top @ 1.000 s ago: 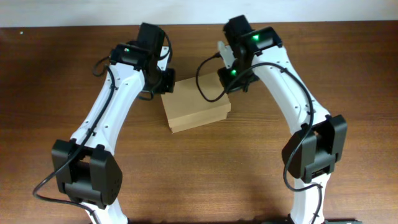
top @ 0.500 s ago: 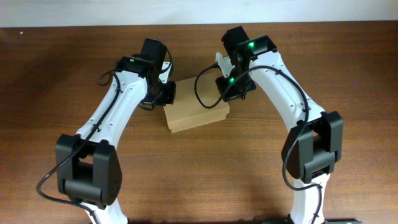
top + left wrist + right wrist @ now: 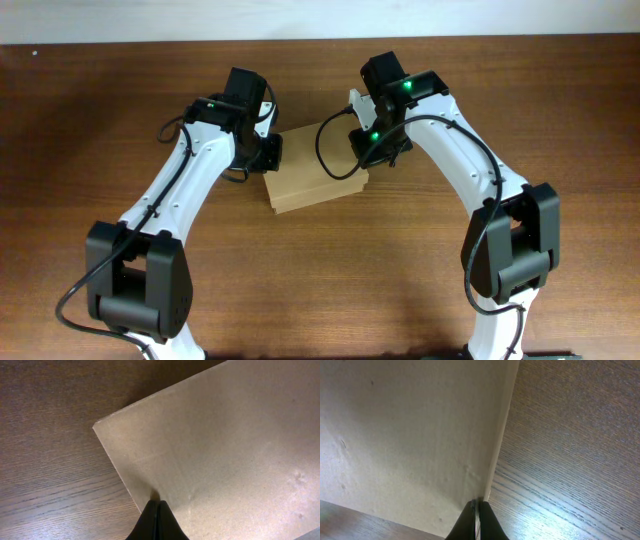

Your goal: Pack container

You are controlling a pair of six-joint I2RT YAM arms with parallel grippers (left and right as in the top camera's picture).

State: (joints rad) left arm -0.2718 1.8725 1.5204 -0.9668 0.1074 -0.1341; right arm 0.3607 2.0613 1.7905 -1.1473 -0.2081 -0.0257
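The container (image 3: 312,172), a plain tan cardboard box with its lid closed flat, lies on the wooden table between my two arms. My left gripper (image 3: 268,152) is shut, its tip pressing on the box's left top edge; in the left wrist view the black fingertips (image 3: 157,505) touch the container (image 3: 225,440) near its left edge. My right gripper (image 3: 372,152) is shut at the box's right top edge; in the right wrist view the fingertips (image 3: 477,505) meet the container (image 3: 410,435) at its right rim.
The brown wooden table (image 3: 330,280) surrounds the box. A pale wall strip (image 3: 320,18) runs along the far edge. The arm bases stand at the front left (image 3: 135,280) and front right (image 3: 505,260).
Both grippers have come down onto the box's left and right top edges. The box has stayed in place with the lid flat.
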